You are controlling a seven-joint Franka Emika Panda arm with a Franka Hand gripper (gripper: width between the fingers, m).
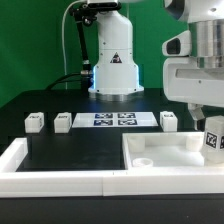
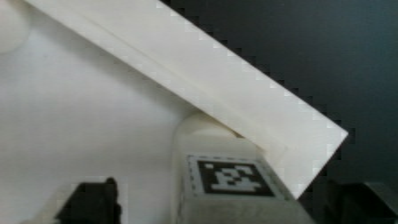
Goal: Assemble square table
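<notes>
Straddling tagged leg (image 2: 228, 168), pincer (image 2: 226, 198) wide open, holding nothing, square table slab (image 2: 210, 70) beside.

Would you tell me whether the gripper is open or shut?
Open. In the wrist view, the gripper has its fingers standing clear of the tagged leg between them, with gaps on both sides.

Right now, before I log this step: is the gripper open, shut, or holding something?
Gripper: open. The jaws stand apart with a gap on each side of the tagged leg between them; nothing is held.
</notes>
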